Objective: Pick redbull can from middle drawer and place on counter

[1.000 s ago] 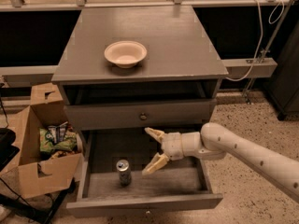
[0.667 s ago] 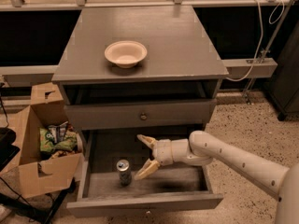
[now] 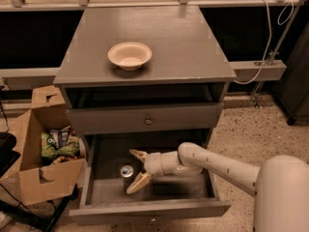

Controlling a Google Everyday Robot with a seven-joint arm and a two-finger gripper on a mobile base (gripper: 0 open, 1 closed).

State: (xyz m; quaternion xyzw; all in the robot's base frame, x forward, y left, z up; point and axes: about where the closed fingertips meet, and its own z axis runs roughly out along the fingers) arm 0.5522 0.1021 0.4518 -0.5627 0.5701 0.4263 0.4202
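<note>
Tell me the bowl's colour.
The bowl is cream, camera view. The claw is open at the redbull can.

- End effector [image 3: 132,172] low inside the middle drawer [image 3: 149,210], fingers spread wide, redbull can [image 3: 127,171] between the tips.
- Arm [image 3: 217,166] lying across the drawer's right half, blocking entry from that side.
- Upper drawer [image 3: 145,119] pushed in, leaving the way straight up from the can open.
- Up on the table [image 3: 188,47], one cream bowl [image 3: 129,55] left of centre; wide bare surface right of it.
- Cardboard box [image 3: 43,178] crowding the cabinet's left flank.
</note>
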